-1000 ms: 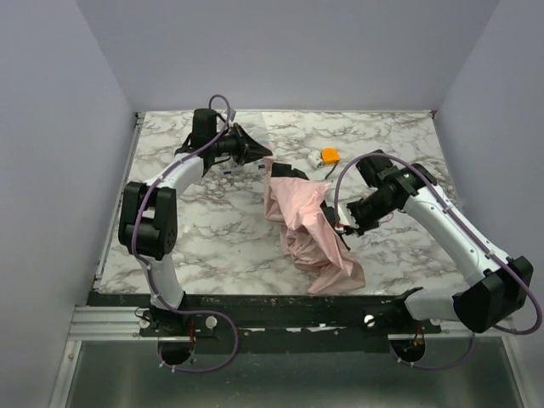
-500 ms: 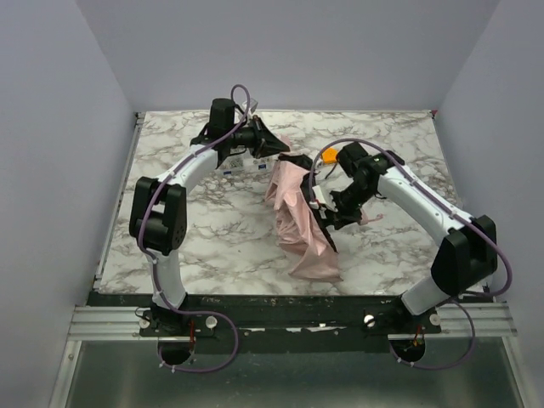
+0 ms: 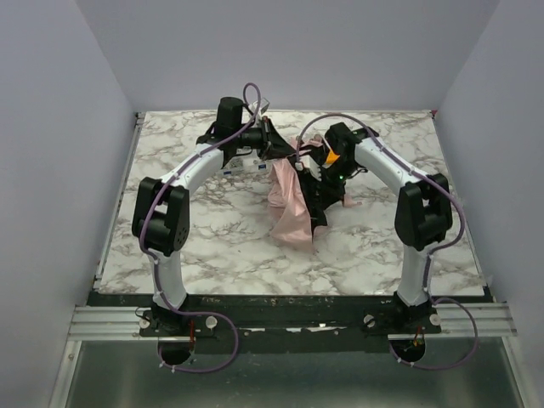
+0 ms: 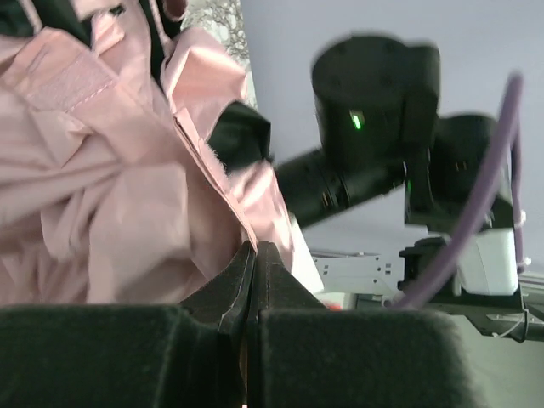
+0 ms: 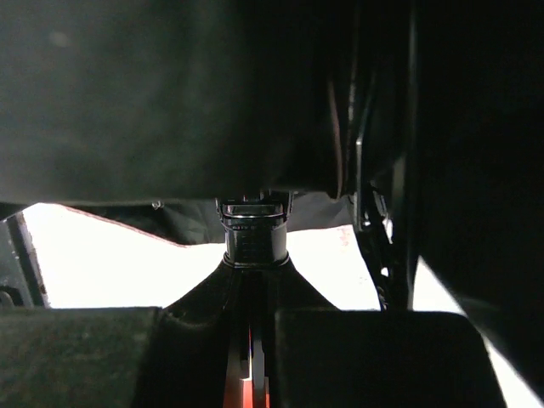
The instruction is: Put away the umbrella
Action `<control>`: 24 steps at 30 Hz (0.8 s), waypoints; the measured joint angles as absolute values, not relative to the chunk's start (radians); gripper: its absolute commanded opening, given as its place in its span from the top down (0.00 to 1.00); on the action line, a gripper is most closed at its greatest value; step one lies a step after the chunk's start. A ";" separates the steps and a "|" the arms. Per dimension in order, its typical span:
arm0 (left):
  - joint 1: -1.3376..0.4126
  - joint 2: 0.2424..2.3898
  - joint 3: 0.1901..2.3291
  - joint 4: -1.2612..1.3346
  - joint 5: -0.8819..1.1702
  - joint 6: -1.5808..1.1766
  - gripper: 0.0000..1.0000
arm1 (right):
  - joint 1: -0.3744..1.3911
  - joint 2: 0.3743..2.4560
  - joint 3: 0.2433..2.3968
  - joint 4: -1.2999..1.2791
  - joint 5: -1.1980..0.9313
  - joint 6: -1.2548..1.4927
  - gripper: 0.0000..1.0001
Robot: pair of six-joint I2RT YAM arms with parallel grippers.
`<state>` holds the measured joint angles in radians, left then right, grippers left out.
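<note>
Top external view: the umbrella (image 3: 291, 204), a crumpled pale pink bundle, hangs between two arms over the far middle of a grey-veined white marble counter (image 3: 212, 234), its lower end reaching down to the surface. Left wrist view shows the left jaws clenched on a fold of its pink fabric. The right jaws are pressed together on a small black part of it, in deep shadow. Plain pale lavender walls (image 3: 280, 51) close three sides; a metal rail (image 3: 110, 321) lines the near edge.

The umbrella (image 3: 290, 209) lies between left hand (image 3: 284, 153) (farther back) and right hand (image 3: 316, 175).
</note>
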<state>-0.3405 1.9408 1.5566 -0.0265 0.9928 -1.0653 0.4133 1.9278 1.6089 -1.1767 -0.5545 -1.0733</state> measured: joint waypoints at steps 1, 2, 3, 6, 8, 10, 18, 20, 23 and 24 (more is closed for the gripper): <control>-0.340 1.942 1.557 -0.030 0.993 -1.062 1.00 | 0.393 1.980 1.663 -1.195 -0.575 -1.070 1.00; -0.340 1.944 1.561 -0.038 0.993 -1.057 1.00 | 0.375 2.024 1.706 -1.205 -0.591 -1.070 1.00; -0.340 1.948 1.565 -0.044 0.992 -1.055 1.00 | 0.357 2.067 1.745 -1.216 -0.604 -1.070 1.00; -0.333 1.962 1.598 -0.080 0.990 -1.035 1.00 | 0.310 2.167 1.819 -1.252 -0.643 -1.076 1.00; -0.331 1.965 1.620 -0.103 0.986 -1.023 1.00 | 0.280 2.218 1.848 -1.285 -0.672 -1.091 1.00; -0.329 1.965 1.636 -0.114 0.984 -1.012 1.00 | 0.263 2.251 1.868 -1.319 -0.701 -1.102 1.00; -0.329 1.935 1.554 -0.102 0.985 -0.986 1.00 | 0.250 2.278 1.879 -1.383 -0.780 -1.109 1.00; -0.328 1.902 1.485 -0.094 0.985 -0.986 1.00 | 0.256 2.280 1.864 -1.383 -0.794 -1.117 1.00; -0.328 1.826 1.367 -0.055 0.986 -0.997 1.00 | 0.281 2.279 1.822 -1.387 -0.804 -1.134 1.00; -0.328 1.787 1.326 -0.038 0.987 -1.005 1.00 | 0.292 2.279 1.806 -1.387 -0.804 -1.137 1.00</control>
